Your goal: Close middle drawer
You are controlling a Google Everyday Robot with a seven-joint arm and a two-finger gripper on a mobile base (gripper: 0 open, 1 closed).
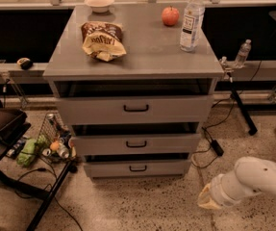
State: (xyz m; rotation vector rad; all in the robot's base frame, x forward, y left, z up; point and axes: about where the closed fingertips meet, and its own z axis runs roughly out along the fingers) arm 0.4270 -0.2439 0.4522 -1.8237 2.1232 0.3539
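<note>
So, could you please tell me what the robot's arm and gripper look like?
The arm is smooth and white, built of thick rounded tubes with a bulging joint. It narrows through a ringed collar to the gripper, which looks cream-coloured and sits low at the lower right, to the right of the cabinet. No cables show on it.

we see dim, warm amber light falling from above onto the cabinet top (pixel 147 49), a soft sheen on the water bottle (pixel 191 20), deep shadow in the gap above the middle drawer (pixel 136 144), and the pale gripper (pixel 206 199) catching light at near right over the speckled floor (pixel 137 203).
</note>
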